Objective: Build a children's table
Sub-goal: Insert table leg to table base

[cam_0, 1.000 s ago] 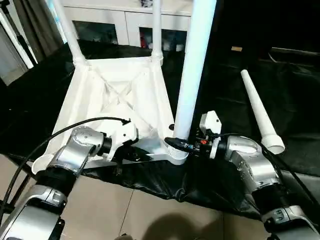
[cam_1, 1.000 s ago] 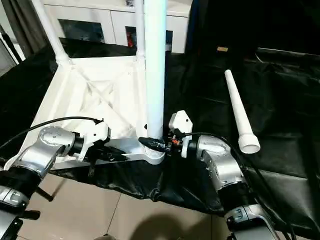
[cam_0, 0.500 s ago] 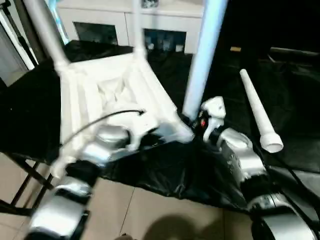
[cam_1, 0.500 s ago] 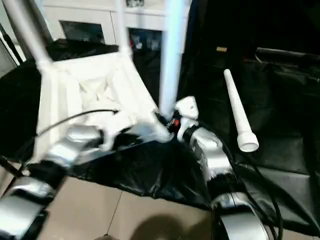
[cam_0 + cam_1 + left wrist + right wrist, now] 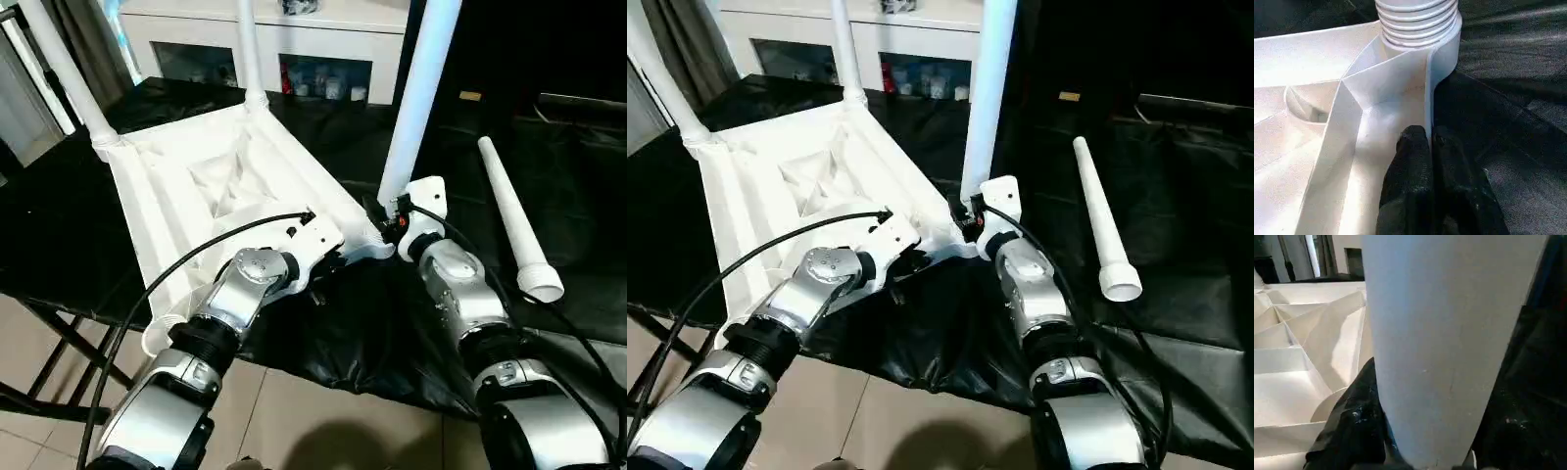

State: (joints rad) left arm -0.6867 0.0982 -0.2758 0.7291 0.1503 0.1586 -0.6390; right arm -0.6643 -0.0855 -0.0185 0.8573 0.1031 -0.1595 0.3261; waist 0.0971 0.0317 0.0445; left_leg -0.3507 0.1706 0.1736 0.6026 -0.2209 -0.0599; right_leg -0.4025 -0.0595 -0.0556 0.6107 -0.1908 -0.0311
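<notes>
Left hand pinching tabletop rim, right hand gripping leg

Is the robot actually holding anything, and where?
Left end effector pinches the tabletop rim wall near a corner socket; right end effector grips the upright leg near its base.

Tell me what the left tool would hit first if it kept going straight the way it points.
Most likely the ribbed corner socket of the tabletop. The left tool pinches the rim wall that leads straight to it; depth is hard to judge.
</notes>
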